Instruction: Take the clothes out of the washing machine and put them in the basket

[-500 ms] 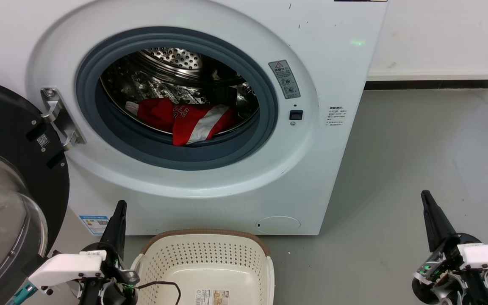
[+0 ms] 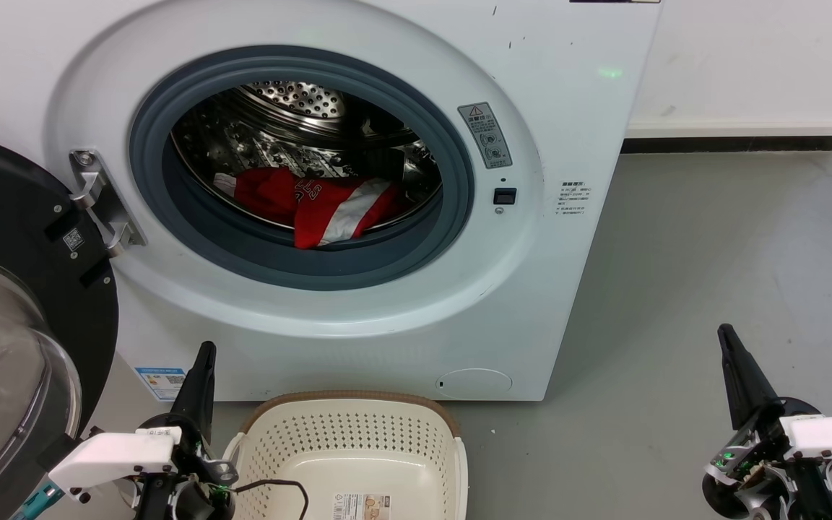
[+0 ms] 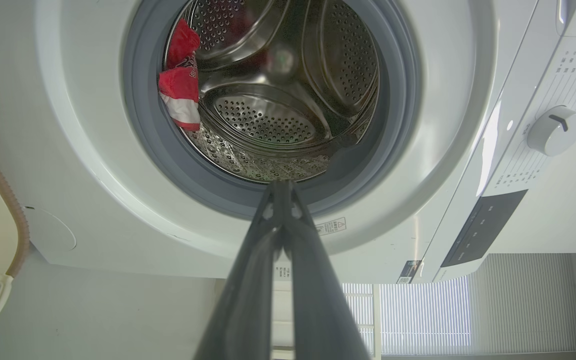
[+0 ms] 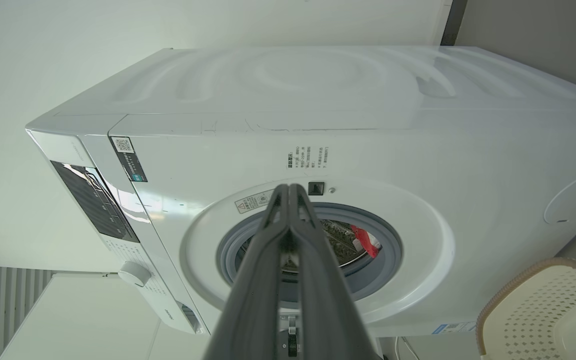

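2 garments: the clothes (image 2: 315,206), red with white panels and lettering, lie bunched at the front lip of the drum (image 2: 300,97), with 1 edge draped toward the grey gasket (image 2: 293,263).
Washing machine: the washing machine (image 2: 568,108) has its door (image 2: 4,217) swung wide to the robot's left, so the porthole is unobstructed.
Basket: the basket (image 2: 347,396) sits on the floor (image 2: 712,238) just in front of the machine, below the porthole, with no garment in it.
Left gripper: the left gripper (image 2: 206,348) hangs low beside the basket's left rim. Its fingers (image 3: 248,280) are pressed together, empty, and aimed up at the porthole.
Right gripper: the right gripper (image 2: 725,331) is well apart to the right, over bare floor. Its fingers (image 4: 253,290) are likewise closed on nothing.
Change: none is visible against 0.5 s ago; arms, clothes and basket sit in the same places.
Meaning: the robot appears paused at the start, with 0 of 2 garments moved.
Next move: probably parting both pairs of fingers and reaching into the drum; the left arm looks nearer.
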Tool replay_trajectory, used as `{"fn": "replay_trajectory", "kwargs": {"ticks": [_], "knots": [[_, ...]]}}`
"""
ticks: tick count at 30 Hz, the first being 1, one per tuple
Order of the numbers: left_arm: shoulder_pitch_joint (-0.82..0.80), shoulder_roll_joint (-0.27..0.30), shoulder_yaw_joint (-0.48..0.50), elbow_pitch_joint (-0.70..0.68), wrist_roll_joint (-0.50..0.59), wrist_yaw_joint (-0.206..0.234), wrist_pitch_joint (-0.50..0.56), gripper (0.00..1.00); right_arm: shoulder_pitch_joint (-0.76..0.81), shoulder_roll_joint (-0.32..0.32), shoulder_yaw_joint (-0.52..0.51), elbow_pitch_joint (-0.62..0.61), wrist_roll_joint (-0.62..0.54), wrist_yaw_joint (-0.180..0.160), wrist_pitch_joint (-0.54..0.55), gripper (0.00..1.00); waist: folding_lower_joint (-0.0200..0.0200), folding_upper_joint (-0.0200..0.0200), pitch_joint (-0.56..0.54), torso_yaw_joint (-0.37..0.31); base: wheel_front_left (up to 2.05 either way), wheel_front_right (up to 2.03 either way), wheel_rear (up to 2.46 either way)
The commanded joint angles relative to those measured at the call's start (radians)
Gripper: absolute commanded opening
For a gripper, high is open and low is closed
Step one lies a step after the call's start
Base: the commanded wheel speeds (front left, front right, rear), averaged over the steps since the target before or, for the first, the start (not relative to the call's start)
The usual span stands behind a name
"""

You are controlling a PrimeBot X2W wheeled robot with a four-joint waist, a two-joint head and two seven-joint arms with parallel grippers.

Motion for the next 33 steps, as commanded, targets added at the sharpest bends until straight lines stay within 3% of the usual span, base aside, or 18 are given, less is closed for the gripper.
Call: {"fn": "replay_trajectory", "kwargs": {"ticks": [1, 11, 12, 23, 33], "knots": [[-0.005, -0.002, 0.002, 0.0, 0.001, -0.002, 0.003, 0.0, -0.013, 0.004, 0.0, 0.002, -0.005, 0.0, 0.0, 0.0, 0.0, -0.0001, 0.0, 0.0, 0.0, 0.0, 0.0], [-0.005, -0.002, 0.002, 0.0, 0.001, -0.002, 0.003, 0.0, -0.013, 0.004, 0.0, 0.002, -0.005, 0.0, 0.0, 0.0, 0.0, -0.0001, 0.0, 0.0, 0.0, 0.0, 0.0], [0.0, 0.0, 0.0, 0.0, 0.0, 0.0, 0.0, 1.0, 0.0, 0.0, 0.0, 0.0, 0.0, 0.0, 0.0, 1.0, 0.0, -0.0001, 0.0, 0.0, 0.0, 0.0, 0.0], [-0.006, 0.0, -0.051, -0.004, 0.03, 0.0, -0.04, 1.0, 0.021, 0.001, 0.015, -0.018, -0.032, 0.0, -0.04, 1.0, 0.0, -0.0001, 0.001, -0.002, 0.0, 0.0, 0.0], [-0.018, -0.001, -0.077, -0.042, 0.201, 0.0, -0.087, 1.0, 0.036, 0.001, 0.023, -0.064, -0.2, 0.0, -0.086, 1.0, 0.0, -0.0001, 0.002, -0.003, 0.0, 0.0, 0.0]]}}
